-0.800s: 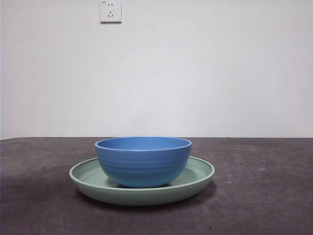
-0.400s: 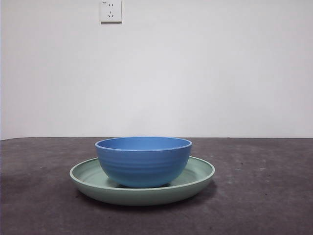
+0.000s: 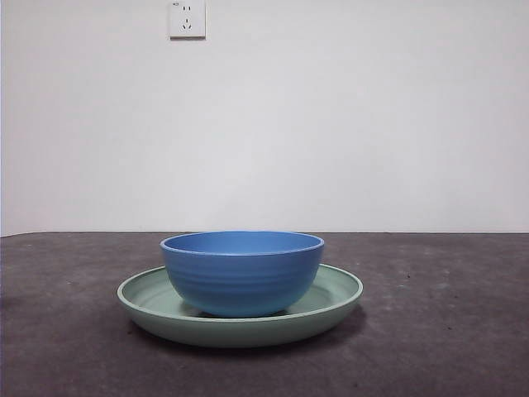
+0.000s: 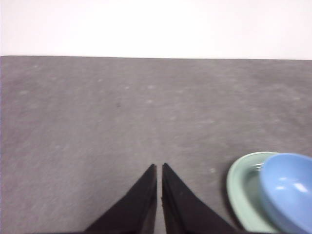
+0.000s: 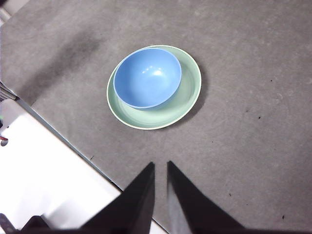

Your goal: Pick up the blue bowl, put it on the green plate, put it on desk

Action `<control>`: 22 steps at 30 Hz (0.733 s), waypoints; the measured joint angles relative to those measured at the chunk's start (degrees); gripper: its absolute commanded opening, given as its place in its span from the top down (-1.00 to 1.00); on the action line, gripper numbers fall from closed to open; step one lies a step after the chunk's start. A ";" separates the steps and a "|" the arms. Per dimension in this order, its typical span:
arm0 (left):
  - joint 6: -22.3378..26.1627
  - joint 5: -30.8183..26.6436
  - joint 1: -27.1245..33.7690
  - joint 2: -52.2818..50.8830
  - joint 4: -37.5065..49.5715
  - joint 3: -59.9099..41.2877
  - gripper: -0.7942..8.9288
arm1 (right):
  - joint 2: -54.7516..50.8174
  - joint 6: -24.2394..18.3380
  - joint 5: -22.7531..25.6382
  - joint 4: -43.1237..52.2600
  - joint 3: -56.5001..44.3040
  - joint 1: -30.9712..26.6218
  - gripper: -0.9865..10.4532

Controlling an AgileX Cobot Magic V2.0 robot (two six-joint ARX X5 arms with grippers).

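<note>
The blue bowl point(image 3: 241, 277) stands upright inside the green plate point(image 3: 335, 298), which rests on the dark desk point(image 3: 446, 339) at the middle of the front view. No arm shows in that view. My left gripper point(image 4: 159, 168) is shut and empty, well above bare desk, with the plate point(image 4: 242, 185) and bowl point(image 4: 287, 190) off to one side. My right gripper point(image 5: 160, 165) is high above the desk, jaws close together and empty. The bowl point(image 5: 147, 77) in the plate point(image 5: 189, 95) lies well ahead of it.
A white wall with a socket point(image 3: 187, 18) stands behind the desk. In the right wrist view the desk's edge point(image 5: 63, 141) runs diagonally, with a white surface point(image 5: 39, 165) beyond it. Bare desk surrounds the plate.
The bowl and plate have not moved. A faint shadow on the desk's left side has faded.
</note>
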 measured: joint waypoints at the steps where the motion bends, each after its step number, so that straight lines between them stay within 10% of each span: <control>1: 0.33 0.00 0.74 -0.85 1.25 -2.05 0.80 | 0.00 0.00 0.00 -0.02 0.00 0.00 0.76; 22: 1.16 -5.05 6.86 -11.67 7.69 -19.15 0.80 | 0.00 0.00 0.00 0.00 0.00 0.00 0.76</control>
